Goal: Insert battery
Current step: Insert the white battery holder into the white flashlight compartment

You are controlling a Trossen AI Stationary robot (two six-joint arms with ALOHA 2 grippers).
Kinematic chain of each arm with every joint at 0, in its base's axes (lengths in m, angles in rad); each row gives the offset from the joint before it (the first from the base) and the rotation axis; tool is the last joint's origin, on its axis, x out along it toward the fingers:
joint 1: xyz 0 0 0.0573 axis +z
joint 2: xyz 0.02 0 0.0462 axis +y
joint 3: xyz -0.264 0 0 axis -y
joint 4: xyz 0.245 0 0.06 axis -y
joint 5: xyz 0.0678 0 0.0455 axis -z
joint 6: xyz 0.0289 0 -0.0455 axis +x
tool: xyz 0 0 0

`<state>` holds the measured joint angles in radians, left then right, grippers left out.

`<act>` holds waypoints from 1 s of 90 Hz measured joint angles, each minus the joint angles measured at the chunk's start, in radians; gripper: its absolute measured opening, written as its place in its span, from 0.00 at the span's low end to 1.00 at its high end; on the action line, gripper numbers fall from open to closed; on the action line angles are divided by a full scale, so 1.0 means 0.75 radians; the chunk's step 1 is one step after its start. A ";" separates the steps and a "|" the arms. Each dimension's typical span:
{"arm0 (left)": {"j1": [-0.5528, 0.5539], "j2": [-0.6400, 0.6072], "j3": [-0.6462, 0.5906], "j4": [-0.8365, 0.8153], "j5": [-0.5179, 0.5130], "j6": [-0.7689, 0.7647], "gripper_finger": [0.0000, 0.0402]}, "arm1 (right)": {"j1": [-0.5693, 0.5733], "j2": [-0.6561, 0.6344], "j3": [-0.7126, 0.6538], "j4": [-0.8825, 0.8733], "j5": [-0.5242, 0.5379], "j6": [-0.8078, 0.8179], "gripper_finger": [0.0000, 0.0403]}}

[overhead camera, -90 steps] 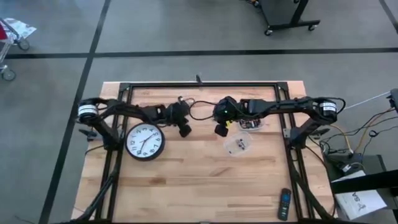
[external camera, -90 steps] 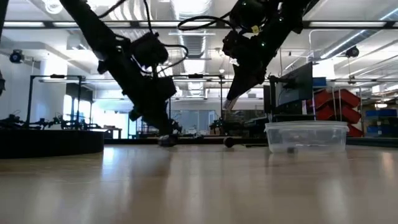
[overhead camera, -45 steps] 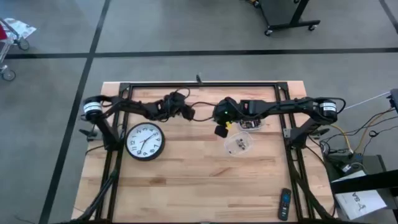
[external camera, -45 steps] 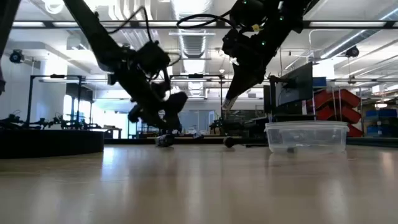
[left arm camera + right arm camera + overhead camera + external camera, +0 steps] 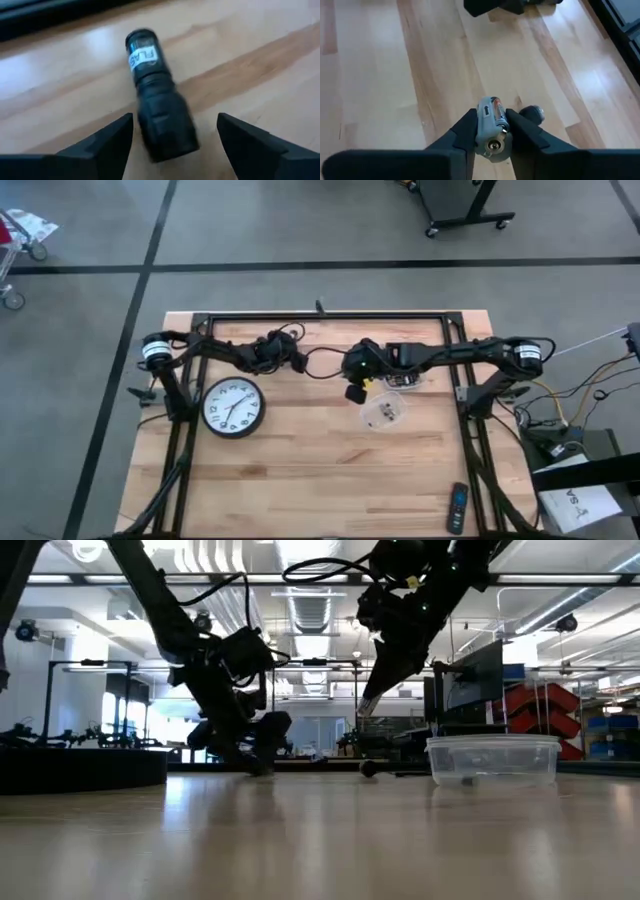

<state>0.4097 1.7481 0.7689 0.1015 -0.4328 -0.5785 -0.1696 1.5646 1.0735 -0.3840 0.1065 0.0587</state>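
A: Beside the round white wall clock [image 5: 232, 407], what did the arms look like?

B: The left gripper [image 5: 172, 137] was low over the light wooden table [image 5: 300, 470], just past the clock's far edge toward the table's back rail. Its two dark fingers [image 5: 102, 145] stood spread apart, and a black cylindrical flashlight body [image 5: 157, 100] with a blue and white label lay flat on the wood between them, its labelled end pointing away from the wrist. Neither finger could be seen touching it.

A: And the right arm?

B: The right gripper [image 5: 491, 132] hung above the table, farther from the clock than the left one, toward the table's middle. Its fingers were closed on a grey plastic battery [image 5: 490, 127] holder with small batteries in it, the end with the small round terminal facing the wrist camera.

A: Anything under it?

B: A small dark round cap [image 5: 534, 114] sat on the wood just beyond the battery holder. In the low view the right gripper [image 5: 368, 700] was clearly off the table surface.

A: What else was there?

B: A clear plastic tub [image 5: 384, 411] sat on the far side of the right gripper from the clock, with small items inside too blurred to identify. A black remote control [image 5: 457, 508] lay well apart from the clock, at the table's near right corner.
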 joint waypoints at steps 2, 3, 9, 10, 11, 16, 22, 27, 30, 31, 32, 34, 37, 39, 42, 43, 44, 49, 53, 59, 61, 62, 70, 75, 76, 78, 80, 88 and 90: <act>-0.001 0.000 0.000 -0.003 0.000 0.000 0.66 | 0.000 0.000 0.000 0.000 -0.001 0.000 0.18; -0.001 0.000 0.000 -0.003 0.000 0.000 0.66 | 0.000 0.000 0.000 0.001 -0.001 0.000 0.18; -0.001 -0.001 0.000 0.001 -0.001 0.001 0.65 | 0.000 0.000 0.000 0.001 0.000 0.000 0.16; -0.001 -0.001 0.000 0.002 -0.001 0.001 0.65 | 0.000 0.000 0.000 0.001 0.000 0.000 0.16; -0.001 -0.001 0.000 0.002 -0.002 0.003 0.64 | 0.000 0.000 0.000 0.001 0.000 0.000 0.16; 0.002 -0.001 0.000 0.009 -0.008 0.018 0.64 | 0.000 0.000 0.000 0.001 0.000 -0.001 0.15; 0.004 0.000 0.000 0.030 -0.044 0.034 0.64 | 0.000 0.000 0.000 0.001 0.000 -0.001 0.15; 0.005 0.009 0.001 0.043 -0.072 0.055 0.64 | 0.000 0.000 0.000 0.001 0.000 0.000 0.16; 0.005 0.018 0.001 0.048 -0.074 0.061 0.64 | 0.000 0.000 0.000 0.001 0.000 0.001 0.17; 0.006 0.021 0.001 0.048 -0.074 0.061 0.64 | 0.000 0.000 0.000 0.001 0.000 0.001 0.17; 0.006 0.025 0.001 0.047 -0.074 0.061 0.64 | 0.000 0.000 0.000 0.001 0.000 0.001 0.18; 0.006 0.033 0.001 0.043 -0.074 0.061 0.64 | 0.000 0.000 0.000 0.001 0.000 0.001 0.18; 0.006 0.047 0.001 0.042 -0.074 0.061 0.64 | 0.000 0.000 0.000 0.001 0.000 0.001 0.18; 0.006 0.056 0.001 0.046 -0.075 0.058 0.63 | 0.000 0.000 0.000 0.001 0.000 0.001 0.18; 0.006 0.069 0.003 0.052 -0.079 0.056 0.62 | 0.000 0.000 0.000 0.001 0.000 0.001 0.17; 0.005 0.075 0.003 0.055 -0.081 0.055 0.62 | 0.000 0.000 0.000 0.001 0.000 0.001 0.17; 0.005 0.080 0.003 0.060 -0.083 0.053 0.62 | 0.000 0.000 0.000 0.001 0.000 0.001 0.16; 0.004 0.104 0.004 0.074 -0.094 0.047 0.59 | 0.000 0.000 0.000 0.001 0.000 0.001 0.15; 0.004 0.126 0.004 0.084 -0.095 0.045 0.56 | 0.000 0.000 0.000 0.001 0.000 0.001 0.14; 0.004 0.146 0.005 0.096 -0.094 0.045 0.51 | 0.000 0.000 -0.001 0.000 0.000 0.001 0.14; 0.003 0.149 0.006 0.097 -0.092 0.045 0.50 | 0.000 0.000 -0.001 0.000 0.000 0.001 0.15; 0.003 0.151 0.006 0.098 -0.091 0.045 0.49 | 0.000 0.000 -0.001 0.000 0.000 0.001 0.15; -0.004 0.156 0.006 0.107 -0.095 0.055 0.40 | 0.000 0.000 -0.001 0.000 0.000 0.001 0.17; -0.008 0.156 0.006 0.108 -0.104 0.068 0.34 | 0.000 0.000 -0.001 0.000 0.000 0.001 0.17; -0.009 0.156 0.006 0.109 -0.106 0.072 0.33 | 0.000 0.000 -0.001 0.000 0.000 0.001 0.17; -0.011 0.156 0.006 0.112 -0.107 0.080 0.31 | 0.000 0.000 -0.001 0.000 0.000 -0.001 0.16; -0.014 0.156 0.005 0.115 -0.108 0.087 0.30 | 0.000 0.000 -0.001 0.000 0.000 -0.004 0.16; -0.054 0.145 -0.004 0.153 -0.154 0.123 0.30 | 0.002 0.000 -0.005 -0.001 0.000 -0.011 0.14; -0.070 0.140 -0.013 0.176 -0.176 0.131 0.30 | 0.003 0.000 -0.006 -0.003 -0.001 -0.011 0.14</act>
<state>0.3572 1.8530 0.7595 0.2333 -0.5649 -0.4801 -0.1677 1.5646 1.0689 -0.3862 0.1059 0.0501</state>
